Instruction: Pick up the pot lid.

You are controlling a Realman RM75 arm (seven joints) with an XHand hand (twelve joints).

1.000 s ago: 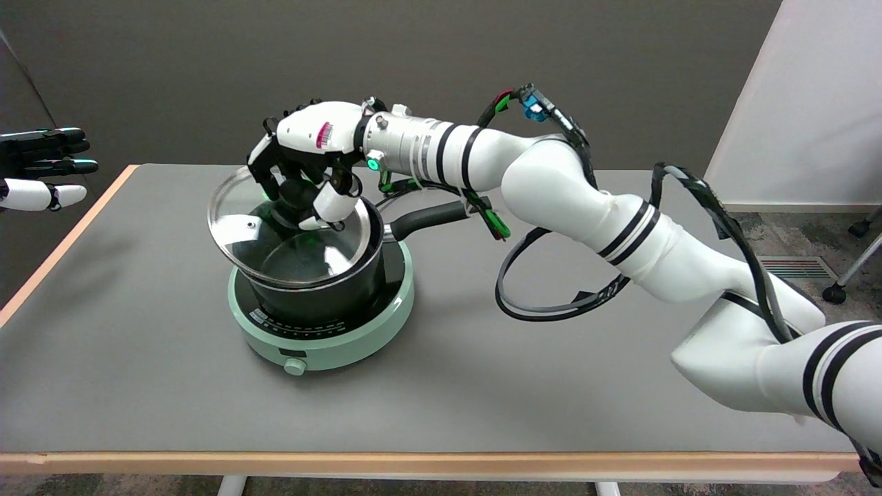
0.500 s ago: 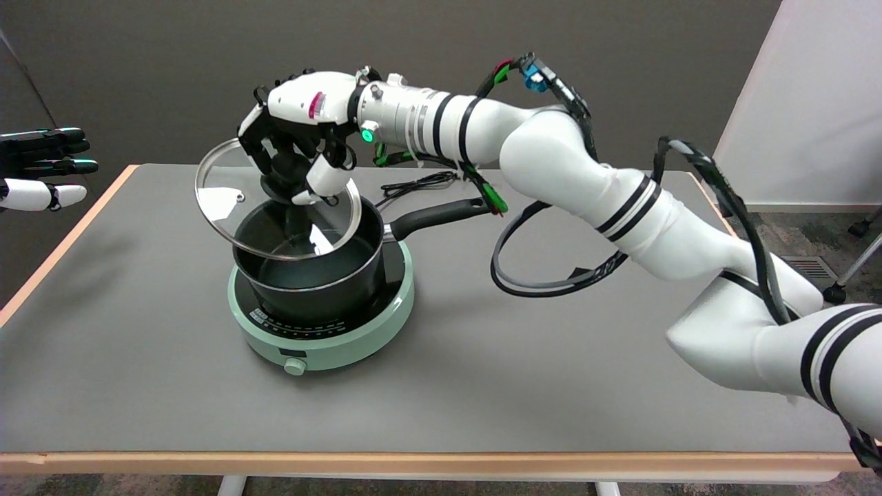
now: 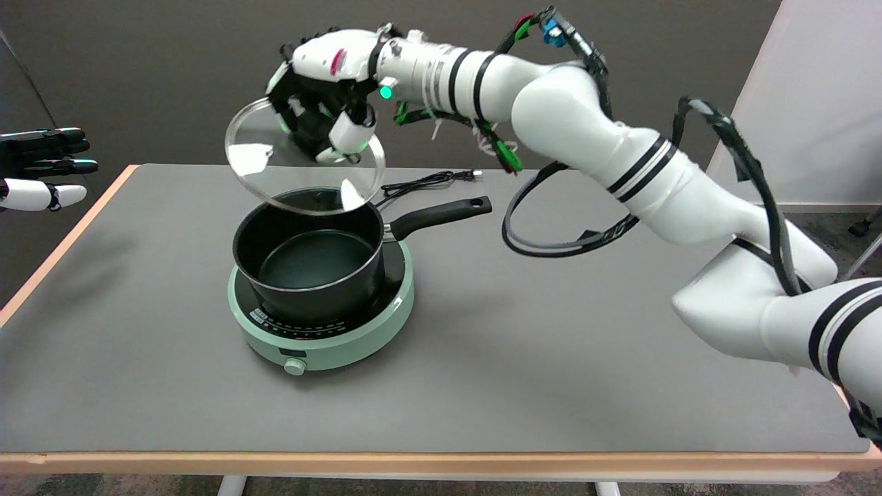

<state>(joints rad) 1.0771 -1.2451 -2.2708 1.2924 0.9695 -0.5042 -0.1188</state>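
Head view: right hand [image 3: 324,103] is gripping glass pot lid [image 3: 303,162] by its knob, holding it tilted in air, clear above black saucepan [image 3: 310,265] on green induction hob [image 3: 324,331], a little left of bench's middle. Pickup looking basically done; nothing left but keeping hold.

Looks like a robotics lab or test room, not a real kitchen. The worktop [image 3: 482,372] is a plain grey slab with a pale wood edge, set against a bare dark grey wall [image 3: 172,62]. At 2 o'clock there's a white partition panel [image 3: 813,96], with office-style carpet [image 3: 792,234] and a chair caster [image 3: 835,293] below it. The only cooking gear is a saucepan, its lid and one small mint-green hotplate [image 3: 324,337], its cord [image 3: 427,182] trailing loose behind it.
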